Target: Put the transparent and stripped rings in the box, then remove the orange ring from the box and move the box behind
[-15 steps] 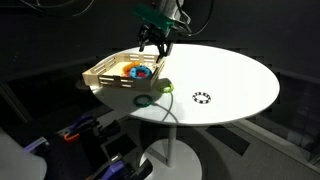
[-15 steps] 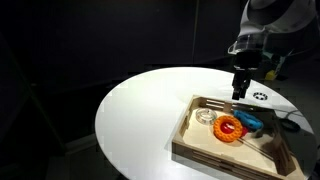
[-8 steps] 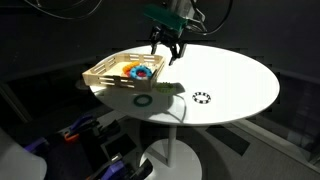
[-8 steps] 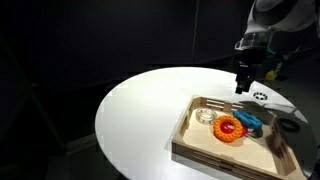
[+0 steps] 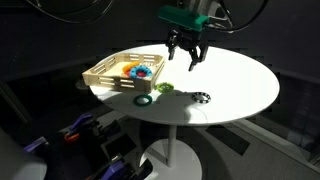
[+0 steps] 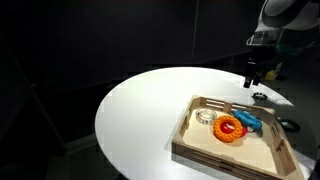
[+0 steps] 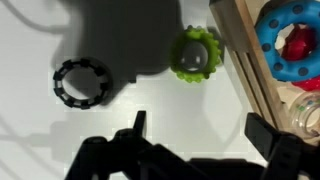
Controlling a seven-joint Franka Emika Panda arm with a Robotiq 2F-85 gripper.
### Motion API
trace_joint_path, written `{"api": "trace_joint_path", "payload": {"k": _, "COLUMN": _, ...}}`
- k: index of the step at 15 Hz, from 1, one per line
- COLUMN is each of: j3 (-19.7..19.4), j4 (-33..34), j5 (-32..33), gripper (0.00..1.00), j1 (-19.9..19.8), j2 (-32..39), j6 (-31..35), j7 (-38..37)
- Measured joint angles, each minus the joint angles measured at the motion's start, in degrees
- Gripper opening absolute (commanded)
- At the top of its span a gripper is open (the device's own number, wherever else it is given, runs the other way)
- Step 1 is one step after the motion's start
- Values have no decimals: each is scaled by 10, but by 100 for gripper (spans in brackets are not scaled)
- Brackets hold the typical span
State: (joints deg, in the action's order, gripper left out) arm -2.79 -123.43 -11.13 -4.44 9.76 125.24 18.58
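The wooden box (image 5: 105, 72) stands on the round white table and holds an orange ring (image 6: 231, 128), a blue ring (image 6: 250, 121) and a transparent ring (image 6: 205, 116). The black-and-white striped ring (image 5: 202, 97) lies on the table outside the box; it also shows in the wrist view (image 7: 82, 83). My gripper (image 5: 187, 62) hovers open and empty above the table between the box and the striped ring. In the wrist view its fingers (image 7: 200, 130) frame bare table, with the box edge (image 7: 243, 60) at the right.
A green ring (image 5: 163, 87) lies on the table beside the box, also seen in the wrist view (image 7: 195, 53). A dark ring (image 5: 145, 99) lies near the table's front edge. The surroundings are dark.
My gripper has moved away from above the box, across the table toward the striped ring. The rings and box have not moved.
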Motion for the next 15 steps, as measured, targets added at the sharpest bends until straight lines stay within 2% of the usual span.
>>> {"api": "trace_joint_path", "payload": {"k": 6, "j3": -26, "j4": -15, "j5": 51, "gripper": 100, "j1": -15, "j2": 0, "j6": 55, "j7": -49}}
{"api": "trace_joint_path", "payload": {"k": 15, "j3": -50, "j4": -43, "j5": 116, "gripper": 100, "j1": -18, "j2": 17, "j6": 129, "j7": -129}}
